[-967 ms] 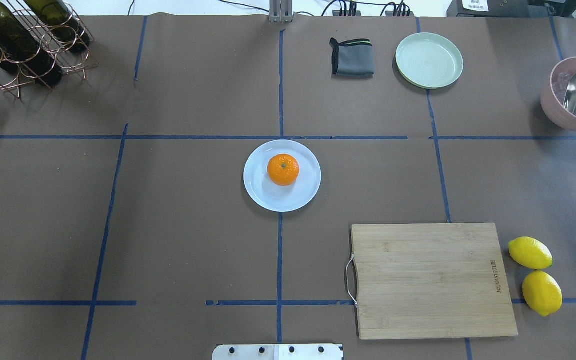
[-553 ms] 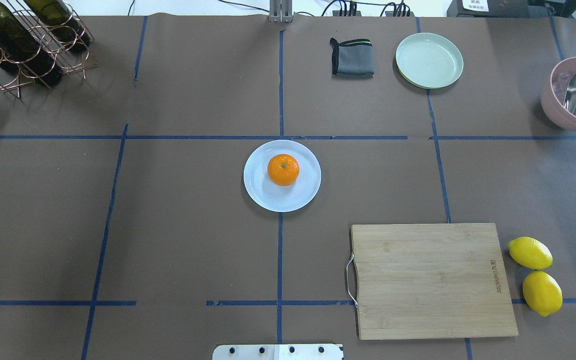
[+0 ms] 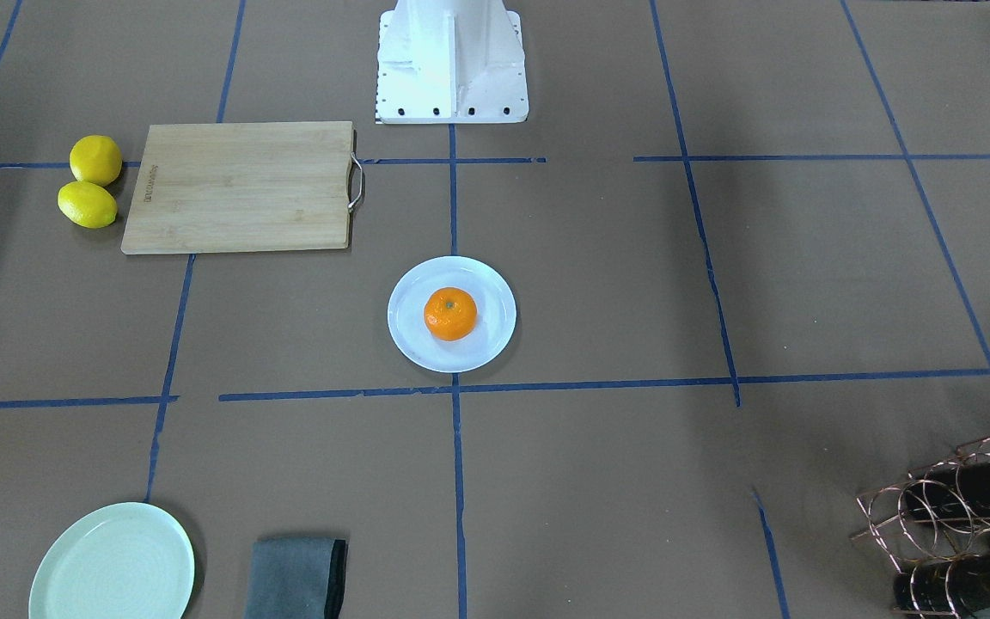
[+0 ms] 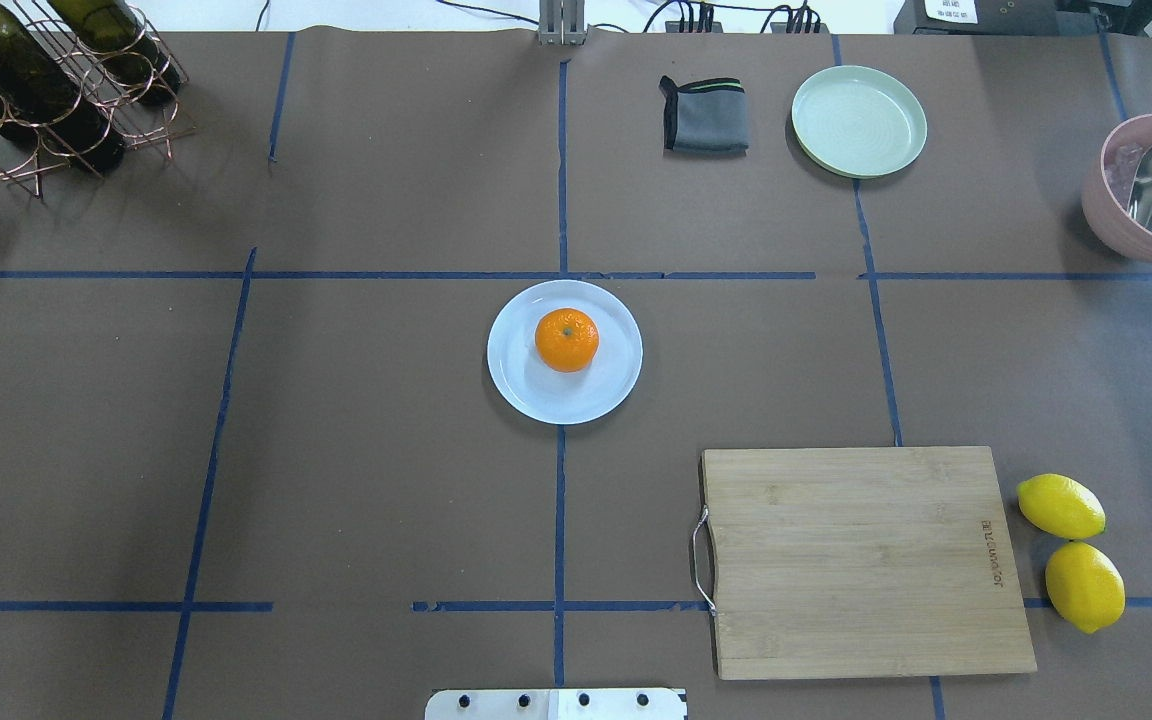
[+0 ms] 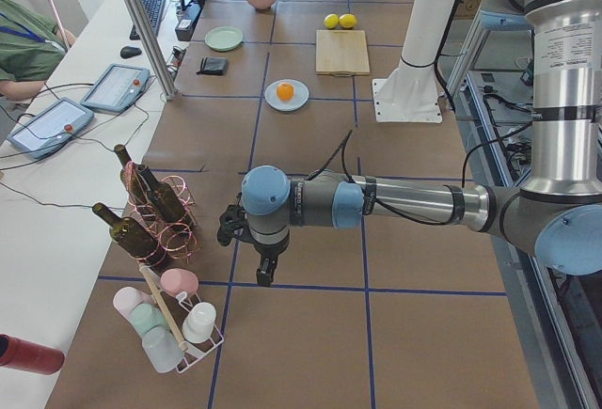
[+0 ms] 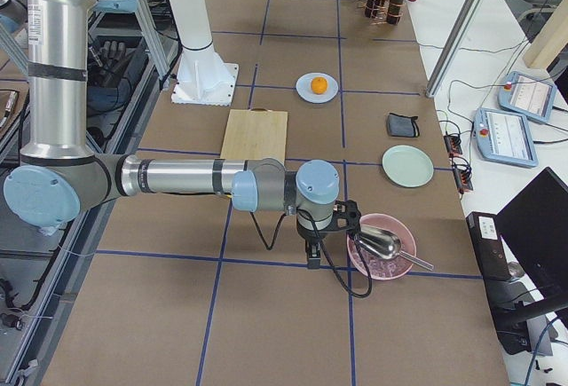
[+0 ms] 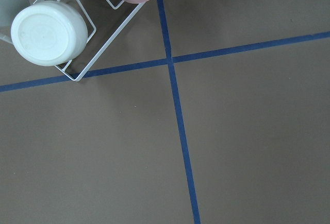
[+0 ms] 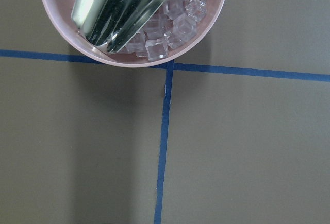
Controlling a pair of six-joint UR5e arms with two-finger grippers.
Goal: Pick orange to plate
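Starting at the robot's base plate (image 4: 556,703), right on the near edge of the worktop (image 4: 336,500). Just beyond it, on the robot's right, lies a bamboo cutting board (image 4: 866,560), its metal handle facing the centre line. Two yellow lemons (image 4: 1084,586) sit beside the board's outer edge, close together.

And here's the one to watch: the orange (image 4: 566,339) sits on the white plate (image 4: 536,400), stem dot up, a touch toward the plate's far side. The plate is at mid-worktop, on the blue tape centre line. Nothing touches the fruit, and both arms are well apart from it.

Out at the ends, then. The left claw (image 5: 265,270) hangs, fingers pointing down, over the worktop at the robot's left end, near a copper wire wine rack (image 5: 155,207) and a white wire cup rack (image 5: 174,329). Only the side camera catches it, so I cannot tell whether it is open or closed. Its wrist camera looks straight down on crossing tape lines, with an upturned white cup (image 7: 49,32) in the corner.

The right claw (image 6: 311,253) hangs at the opposite end, just beside a pink bowl (image 6: 382,257); its state I cannot tell either. Its wrist view shows the bowl holding ice cubes (image 8: 154,49) and a metal scoop (image 8: 121,7).

Along the far edge are a folded grey cloth (image 4: 704,115) and, beside it, a mint-green plate (image 4: 858,120).
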